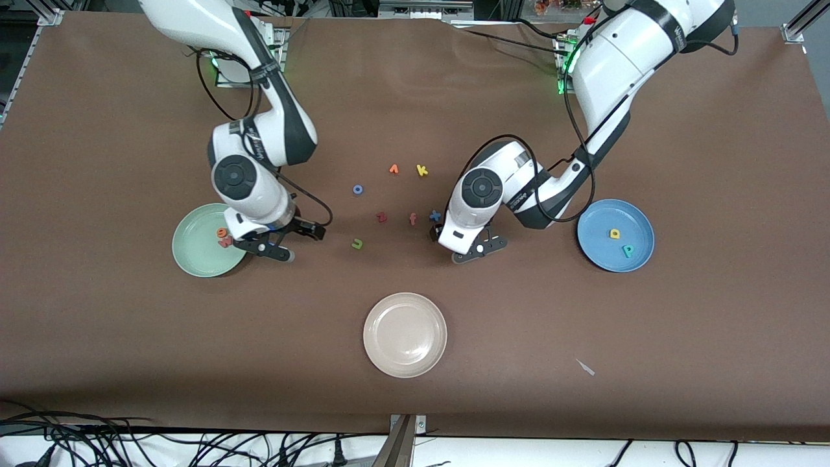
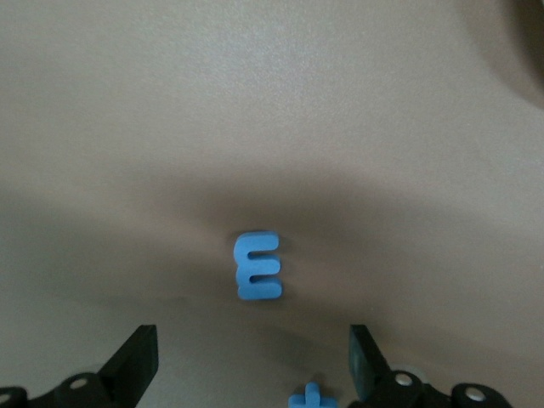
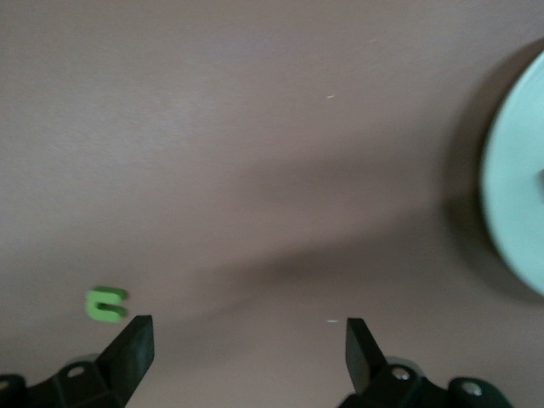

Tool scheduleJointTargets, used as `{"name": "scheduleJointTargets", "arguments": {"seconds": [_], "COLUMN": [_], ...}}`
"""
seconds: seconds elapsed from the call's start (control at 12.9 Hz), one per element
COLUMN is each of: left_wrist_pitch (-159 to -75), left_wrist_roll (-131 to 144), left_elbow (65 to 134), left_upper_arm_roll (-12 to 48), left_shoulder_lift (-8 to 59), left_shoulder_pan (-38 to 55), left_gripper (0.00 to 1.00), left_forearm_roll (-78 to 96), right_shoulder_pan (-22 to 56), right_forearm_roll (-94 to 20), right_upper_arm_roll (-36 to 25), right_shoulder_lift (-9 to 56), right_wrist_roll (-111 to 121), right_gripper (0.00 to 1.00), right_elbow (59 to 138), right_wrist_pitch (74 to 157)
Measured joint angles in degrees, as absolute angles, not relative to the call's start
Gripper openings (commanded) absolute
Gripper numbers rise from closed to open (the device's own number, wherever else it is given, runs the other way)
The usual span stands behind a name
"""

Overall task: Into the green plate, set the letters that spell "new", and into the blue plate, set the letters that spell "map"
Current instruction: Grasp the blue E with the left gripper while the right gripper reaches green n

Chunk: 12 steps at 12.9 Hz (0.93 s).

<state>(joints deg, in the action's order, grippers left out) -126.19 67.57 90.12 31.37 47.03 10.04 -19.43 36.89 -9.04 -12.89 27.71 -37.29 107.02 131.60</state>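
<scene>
Green plate (image 1: 194, 259), toward the right arm's end of the table, holds e (image 1: 222, 231) and w (image 1: 225, 242); n (image 1: 356, 244) lies flat on the table mid-way between the plates, so "new" is one letter short. Right gripper (image 1: 288, 243) hangs just past the plate rim on the n side, fingers wide apart and empty. Likely next step: move over n and come down. n reads as a u, open end toward the robots' edge of the table; it is roughly square, with no clear long axis.

Left gripper (image 1: 463, 245) is low over the table beside x (image 1: 435, 215), fingers spread wide and holding nothing. In the left wrist view m (image 2: 257, 266) lies flat just ahead of the open jaws. Its long axis is square to the line between the fingertips, so closing would pinch its short width; a small advance and descent are needed first.

Blue plate (image 1: 587, 227), toward the left arm's end, has a (image 1: 615, 233) and p (image 1: 628, 250); m is missing.
</scene>
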Motion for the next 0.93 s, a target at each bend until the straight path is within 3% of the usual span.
{"name": "scheduleJointTargets", "arguments": {"seconds": [0.16, 0.47, 0.86, 0.93], "left_wrist_pitch": [-126.2, -126.1, -126.1, -126.1], "left_wrist_roll": [67.6, 68.6, 70.6, 70.8], "left_elbow": [88.7, 87.8, 87.8, 87.7], "left_upper_arm_roll": [31.0, 29.4, 29.4, 29.4], "left_shoulder_lift": [48.3, 49.3, 50.8, 50.9], "left_shoulder_pan": [10.0, 10.0, 11.5, 11.7], "left_gripper": [0.94, 0.8, 0.73, 0.65], "left_forearm_roll": [-19.4, -19.4, -19.4, -19.4], "right_shoulder_pan": [39.1, 41.7, 42.5, 42.7], "right_forearm_roll": [-9.1, -9.2, -11.8, -11.9], "right_upper_arm_roll": [-12.8, -12.4, -11.2, -11.1], "right_shoulder_lift": [31.1, 38.6, 41.8, 42.1], "right_wrist_roll": [-42.2, -51.4, -52.9, -53.0], "right_gripper": [1.0, 1.0, 0.99, 0.98], "right_elbow": [104.3, 96.6, 94.3, 94.3], "right_wrist_pitch": [132.7, 133.4, 135.9, 136.0]}}
